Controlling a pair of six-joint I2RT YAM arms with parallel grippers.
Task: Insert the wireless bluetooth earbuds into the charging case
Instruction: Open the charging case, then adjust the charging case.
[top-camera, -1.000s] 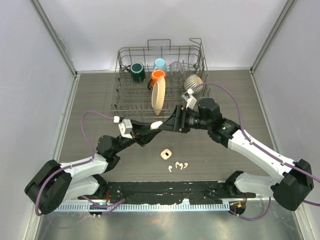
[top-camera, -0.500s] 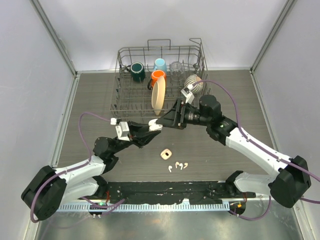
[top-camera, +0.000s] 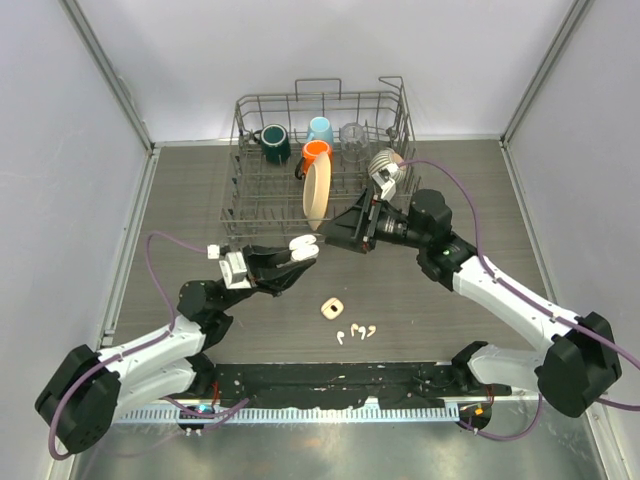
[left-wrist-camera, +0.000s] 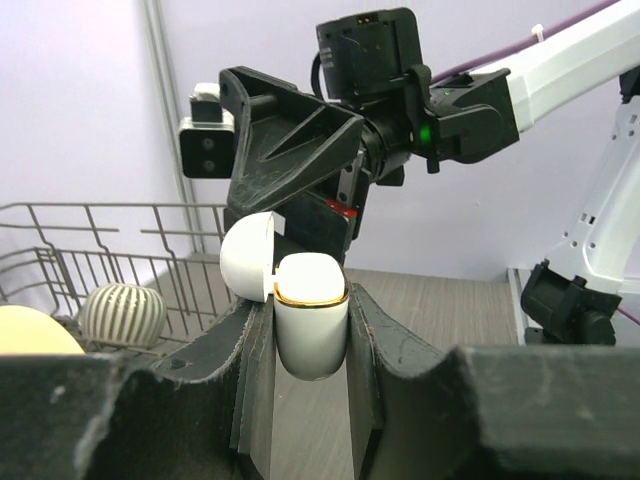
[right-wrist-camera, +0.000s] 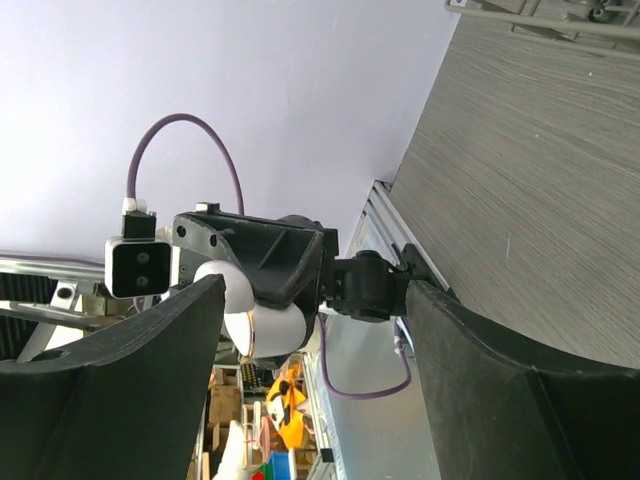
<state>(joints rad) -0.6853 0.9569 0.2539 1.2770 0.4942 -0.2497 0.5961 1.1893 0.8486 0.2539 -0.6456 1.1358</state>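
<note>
We saw a wire dish rack (top-camera: 255, 195) at twelve o'clock on the grey bench (top-camera: 180, 200). Within it, a dark green mug (top-camera: 274, 143) sat at ten o'clock. A light blue mug (top-camera: 321, 129) and an orange mug (top-camera: 316, 152) sat near twelve. A clear glass (top-camera: 353, 133) sat at one, and a cream plate (top-camera: 316, 192) stood on edge toward six.

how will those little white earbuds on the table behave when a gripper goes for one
Probably stiff and very light: the earbuds are tiny, hard-looking white pieces on the table. Their rounded, curved shapes look apt to skid or flip if nudged. Likely slippery too, with little flat surface to pinch.
</note>
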